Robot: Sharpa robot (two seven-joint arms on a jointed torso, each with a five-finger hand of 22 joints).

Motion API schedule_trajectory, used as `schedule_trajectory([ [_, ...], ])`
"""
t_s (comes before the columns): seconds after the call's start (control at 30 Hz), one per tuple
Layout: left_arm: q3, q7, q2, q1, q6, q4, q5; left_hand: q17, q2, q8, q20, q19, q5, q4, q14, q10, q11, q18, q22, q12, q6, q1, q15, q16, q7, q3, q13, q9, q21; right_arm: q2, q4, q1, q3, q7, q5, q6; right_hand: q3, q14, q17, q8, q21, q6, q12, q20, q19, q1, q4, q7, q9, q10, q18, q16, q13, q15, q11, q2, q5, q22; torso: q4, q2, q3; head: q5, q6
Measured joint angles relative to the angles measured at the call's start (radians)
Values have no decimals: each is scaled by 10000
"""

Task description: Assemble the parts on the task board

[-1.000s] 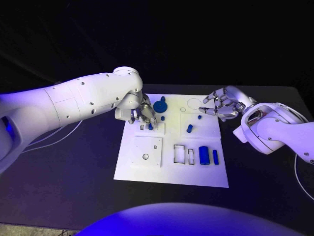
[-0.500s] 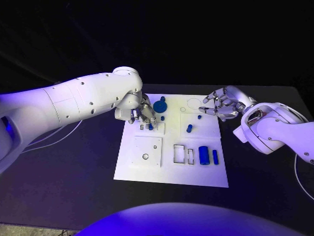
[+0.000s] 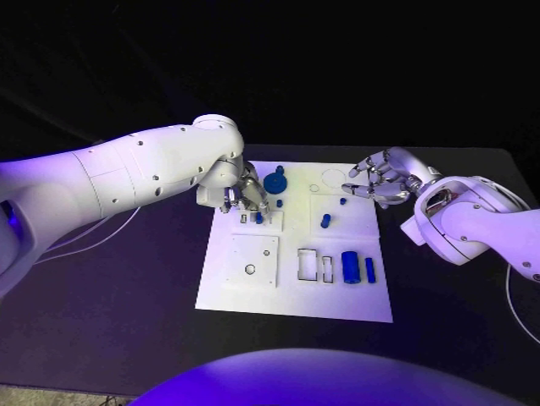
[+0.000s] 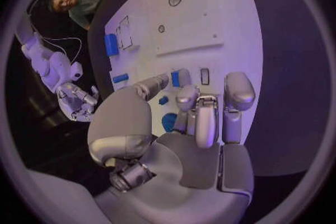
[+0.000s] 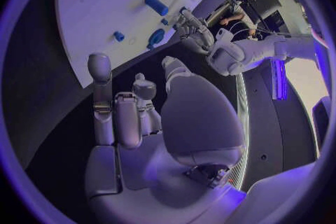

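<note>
The white task board (image 3: 255,288) lies in the middle of the black table. My left hand (image 3: 239,196) hovers over the board's far left part, its thumb and fingers partly open above a small blue part (image 3: 258,217) (image 4: 181,77) that stands on the board beside a narrow slot (image 4: 204,76). A blue disc with a peg (image 3: 277,180) sits just beyond that hand. More blue cylinders (image 3: 326,221) (image 3: 350,266) lie to the right. My right hand (image 3: 383,179) (image 5: 140,117) hangs at the board's far right edge, fingers loosely curled and apart, holding nothing.
A raised white square plate (image 3: 253,258) with a round hole takes the board's near left. Rectangular slots (image 3: 308,264) sit beside the big cylinder and a thin blue pin (image 3: 369,270). Black table (image 3: 111,304) surrounds the board.
</note>
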Motion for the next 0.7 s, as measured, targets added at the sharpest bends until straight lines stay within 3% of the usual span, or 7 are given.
schedule_trajectory([
  [0.2, 15, 0, -184, -30, -94, 203, -24, 0, -72, -50, 36, 36, -722, 623, 0, 0, 0, 1, 0, 31, 105, -62, 0, 0, 1, -624, 28, 3, 0, 13, -19, 0, 0, 0, -1, 0, 0, 0, 0, 0, 0, 0, 0, 0, 0, 0, 0, 0, 0, 0, -1, 0, 1, 0, 0, 0, 0, 0, 2, -8, 1, 14, 41],
  [0.37, 157, -20, -549, -49, -292, 635, -79, 0, -135, -169, -2, 74, -767, 1314, 0, 0, 0, 1, 0, 57, 71, 218, 0, 0, -7, -1655, -11, 28, -20, 22, -70, -3, 0, 3, 0, -1, 0, 0, 0, 0, 0, 0, 0, 0, 0, 0, 0, 0, -1, 0, 0, 0, 1, 0, 0, 0, 0, 0, 4, -27, 4, 20, 83],
  [0.4, 207, -21, -614, -44, -338, 726, -90, 0, -143, -317, -2, 74, -605, 1435, 0, 30, 29, 1, 0, 57, -84, 315, 0, 0, 42, -1832, -12, -8, -46, 23, -82, -3, 0, 4, 0, -1, 0, 0, 0, 0, 0, 0, 0, 0, 0, 0, 0, 0, -1, 0, 0, 0, 1, 0, 0, 0, 0, 0, 4, -32, 4, 20, 92],
  [0.47, 321, -23, -742, -23, -439, 912, -113, 0, -197, -491, 39, 116, 80, 1630, 37, 57, 57, 1, 0, 57, -176, 496, 37, 0, 97, -2128, -11, -79, -47, 25, -108, -2, 0, 6, 2, -1, 0, 0, 0, 0, 0, 0, 0, 0, 0, 0, 0, 0, -1, 0, 0, 0, 1, 0, 0, 0, 0, 0, 3, -41, 6, 21, 113],
  [0.5, 393, -24, -825, -9, -515, 1031, -127, 0, -251, -542, 39, 116, 704, 1688, 37, 57, 56, 2, 0, 57, -176, 550, 37, 0, 98, -2287, -11, -91, -47, 29, -127, -2, 0, 7, 2, -1, 0, 0, 0, 0, 0, 0, 0, 0, 0, 0, 0, 0, -1, 0, 0, 0, 1, 0, 0, 0, 0, 0, 4, -44, 6, 21, 127],
  [0.53, 443, -24, -888, -1, -577, 1119, -136, 0, -219, -545, 39, 116, 1123, 1714, 37, 57, 56, 1, 0, 56, -175, 627, 37, 0, 98, -2406, -11, -98, -47, 31, -141, -2, 0, 7, 2, -1, 0, 0, 0, 0, 0, 0, 0, 0, 0, 0, 0, 0, -1, 0, -1, 0, 1, 0, 0, 0, 0, 0, 3, -48, 5, 21, 138],
  [0.7, 714, -16, -1215, 35, -989, 1550, -169, 0, -143, -726, 48, 124, 1731, 1711, 37, 26, 86, 2, 0, 55, -216, 981, 37, 0, 139, -2664, -96, -147, -47, 51, -208, -2, 0, 11, 3, -2, 0, 0, 0, 0, 0, -20, 0, 0, 0, 0, 0, 21, -2, 0, 0, 0, -4, 0, 0, 0, 0, -5, 1, -70, -2, 19, 200],
])
